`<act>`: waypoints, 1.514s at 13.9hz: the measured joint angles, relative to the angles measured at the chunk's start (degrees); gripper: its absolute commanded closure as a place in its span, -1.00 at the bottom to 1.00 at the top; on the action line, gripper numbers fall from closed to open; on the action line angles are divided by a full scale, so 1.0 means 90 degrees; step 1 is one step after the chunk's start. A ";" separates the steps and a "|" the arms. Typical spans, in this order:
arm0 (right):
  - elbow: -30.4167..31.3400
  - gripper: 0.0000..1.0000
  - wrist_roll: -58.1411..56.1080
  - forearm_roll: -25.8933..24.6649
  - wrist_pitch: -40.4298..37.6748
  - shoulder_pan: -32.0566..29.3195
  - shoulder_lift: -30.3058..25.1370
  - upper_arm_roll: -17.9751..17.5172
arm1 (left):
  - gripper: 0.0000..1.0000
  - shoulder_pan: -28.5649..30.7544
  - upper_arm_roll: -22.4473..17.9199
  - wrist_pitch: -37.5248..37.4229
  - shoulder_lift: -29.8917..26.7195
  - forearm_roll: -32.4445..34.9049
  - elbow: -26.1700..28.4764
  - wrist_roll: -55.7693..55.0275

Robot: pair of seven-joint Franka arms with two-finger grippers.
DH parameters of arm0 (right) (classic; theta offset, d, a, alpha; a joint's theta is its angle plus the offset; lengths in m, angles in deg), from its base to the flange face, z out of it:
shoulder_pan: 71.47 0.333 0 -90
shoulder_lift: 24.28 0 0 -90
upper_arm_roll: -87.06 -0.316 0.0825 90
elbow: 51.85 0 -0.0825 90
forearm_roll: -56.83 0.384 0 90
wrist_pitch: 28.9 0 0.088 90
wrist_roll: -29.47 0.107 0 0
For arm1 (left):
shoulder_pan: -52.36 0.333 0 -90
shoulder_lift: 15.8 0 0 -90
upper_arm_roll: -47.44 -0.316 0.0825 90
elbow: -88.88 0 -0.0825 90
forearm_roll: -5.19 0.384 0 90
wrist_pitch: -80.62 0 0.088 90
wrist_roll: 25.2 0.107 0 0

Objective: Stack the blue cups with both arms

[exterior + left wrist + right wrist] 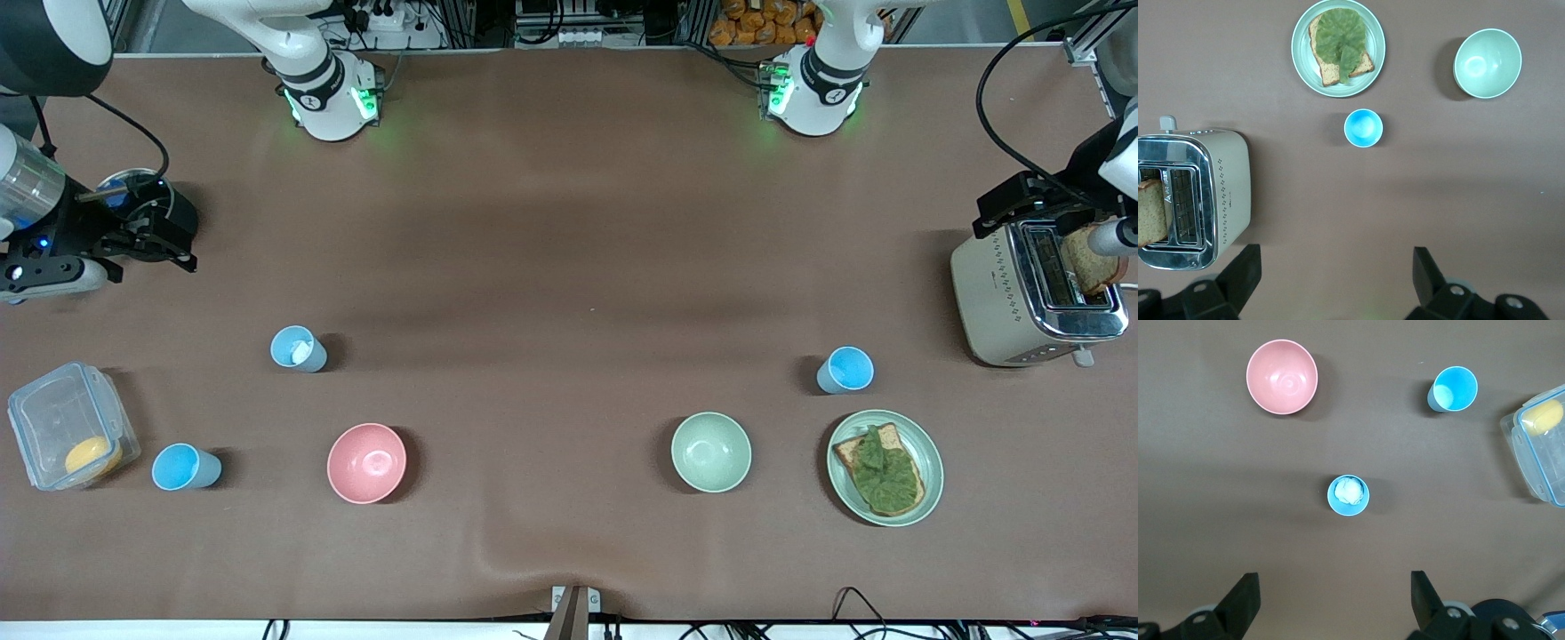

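Observation:
Three blue cups stand on the brown table. The paler cup with a white scrap inside (299, 348) is toward the right arm's end and shows in the right wrist view (1348, 495). A second cup (185, 467) stands nearer the front camera, beside a clear box, and also shows there (1453, 389). The third cup (845, 370) is toward the left arm's end (1363, 128). My left gripper (1336, 257) is open and empty, high over bare table beside the toaster. My right gripper (1333, 580) is open and empty, high over bare table by the scrap cup. Both grippers show in the front view.
A pink bowl (366, 462), a pale green bowl (710, 452) and a plate (930, 444) with toast and lettuce stand near the front edge. A toaster (1013, 293) holds bread at the left arm's end. A clear box (53, 418) and black gear (142, 227) are at the right arm's end.

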 measured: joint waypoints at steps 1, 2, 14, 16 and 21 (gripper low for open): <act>0.0000 -1.00 0.0000 0.0000 -0.0001 0.0000 0.0000 0.0000 | -1.00 -0.0001 0.0003 -0.0009 0.0001 0.0000 0.0001 0.0018; 0.0000 -1.00 0.0001 0.0000 -0.0001 0.0000 0.0000 0.0000 | -1.00 -0.0001 0.0003 -0.0027 0.0001 0.0000 0.0001 0.0046; -0.0001 -1.00 0.0003 0.0000 -0.0009 0.0001 0.0000 -0.0008 | -1.00 -0.0006 0.0080 -0.0069 0.0107 0.0000 0.0018 0.0020; -0.0001 -1.00 0.0003 0.0000 -0.0009 0.0001 0.0000 -0.0009 | -1.00 -0.0006 0.0080 -0.0073 0.0238 0.0000 0.0041 -0.0060; 0.0001 -1.00 0.0004 -0.0001 -0.0014 0.0001 0.0013 -0.0009 | -1.00 0.0006 0.0080 0.0005 0.0364 0.0000 0.0360 -0.0118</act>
